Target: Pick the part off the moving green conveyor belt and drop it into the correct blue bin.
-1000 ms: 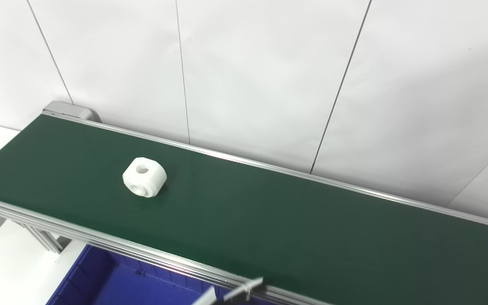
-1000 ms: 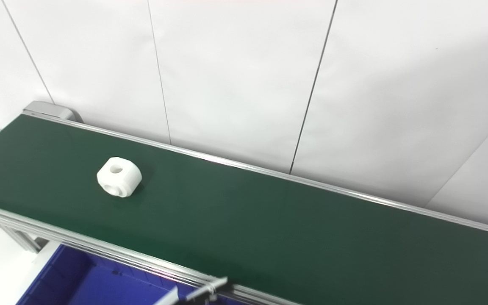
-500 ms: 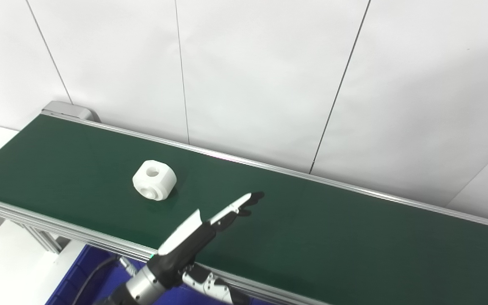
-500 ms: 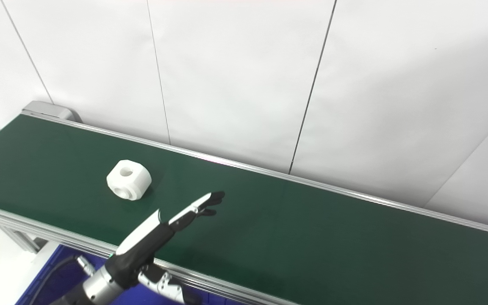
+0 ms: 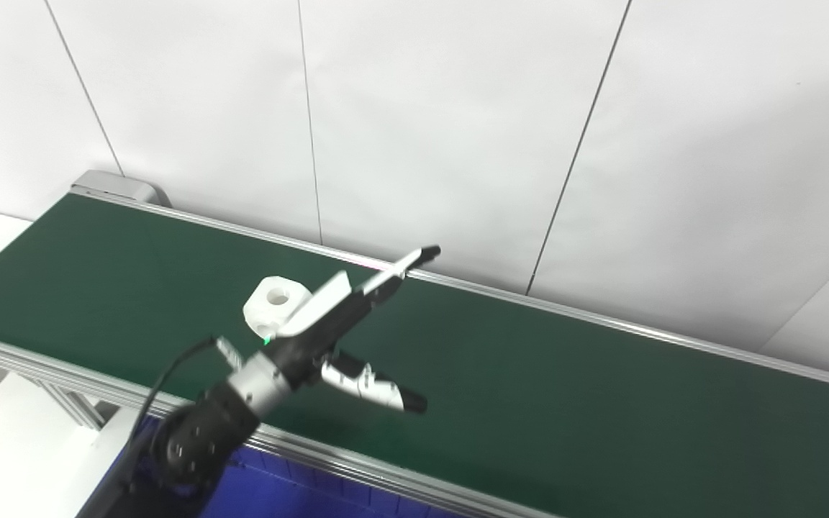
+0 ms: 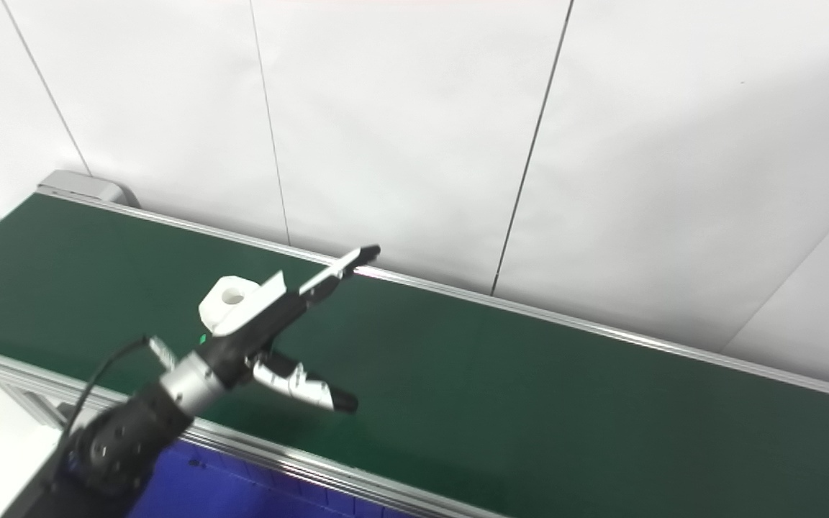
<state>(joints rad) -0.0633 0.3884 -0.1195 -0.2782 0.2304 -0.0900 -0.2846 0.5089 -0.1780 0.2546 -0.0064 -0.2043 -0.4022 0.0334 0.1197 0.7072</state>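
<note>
One hand (image 5: 328, 327) is in view, the left, its arm rising from the lower left corner of both eye views and reaching out over the green conveyor belt (image 5: 529, 374). The white part (image 5: 275, 302), a chunky block with a round hole in its top face, sits on the belt toward the left end, just on the far left side of the hand; the back of the hand and the wrist cover its near right edge, so whether they touch cannot be told. The fingers (image 5: 404, 265) are stretched out straight and lie close together, pointing up and to the right past the part toward the belt's far rail (image 5: 601, 324), with their dark tips over that rail in the picture. The thumb (image 5: 371, 385) juts out well apart from them, down and to the right over bare belt. The hand is thus spread wide and holds nothing; the part lies outside the gap between thumb and fingers, behind the hand rather than within its reach. Below the near rail (image 6: 299, 460) a blue bin (image 6: 191, 496) shows at the bottom edge, partly hidden by the arm. A white panelled wall (image 5: 458, 129) stands behind the belt. The right hand does not show.
</note>
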